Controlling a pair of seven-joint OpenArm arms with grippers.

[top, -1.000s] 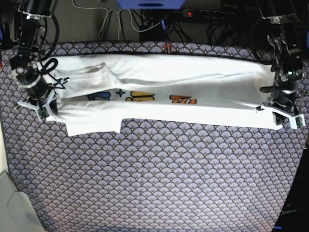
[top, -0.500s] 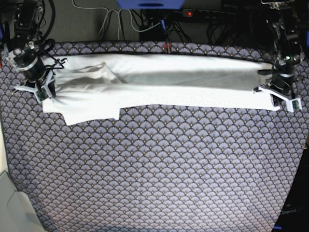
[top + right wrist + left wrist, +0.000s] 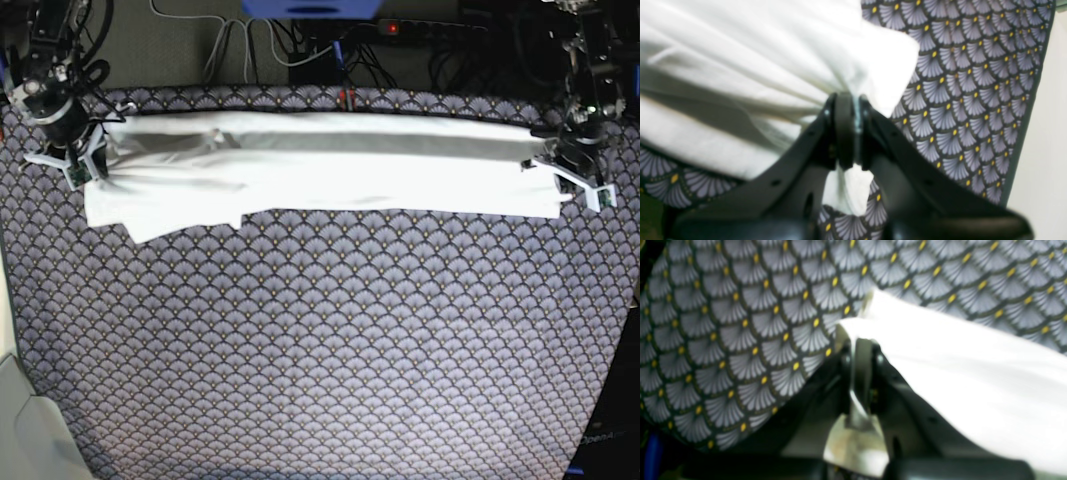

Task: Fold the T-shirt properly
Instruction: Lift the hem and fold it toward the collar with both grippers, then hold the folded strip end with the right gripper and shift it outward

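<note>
A large white cotton T-shirt point(image 3: 330, 165) lies stretched as a long, narrow band across the upper part of the base view, on a tablecloth patterned with grey fan-shaped scales and small yellow dots point(image 3: 330, 350). Only plain white fabric faces up; a shaded crease runs lengthwise just below the band's top edge, and a short flap hangs down from the lower edge at the left of the frame.

The right gripper point(image 3: 82, 168) sits at the upper left of the base view, at the shirt's left end. In the right wrist view its black jaws are pressed together on a bunched fold of the white cloth point(image 3: 750, 66) — fabric spills out above the fingers and a small tuft shows below them, in the middle of the frame.

The left gripper point(image 3: 568, 178) sits at the upper right of the base view, at the shirt's right end. In the left wrist view the jaws are closed flat against each other at the frame's centre point(image 3: 860, 350), with the shirt's corner point(image 3: 973, 380) pinched at the tips and the cloth falling away toward the lower right. That view is blurred, so how much fabric sits between the fingers is hard to judge.

A tangle of dark and white cables point(image 3: 300, 40) lies beyond the cloth's far edge, along the top of the base view.
</note>
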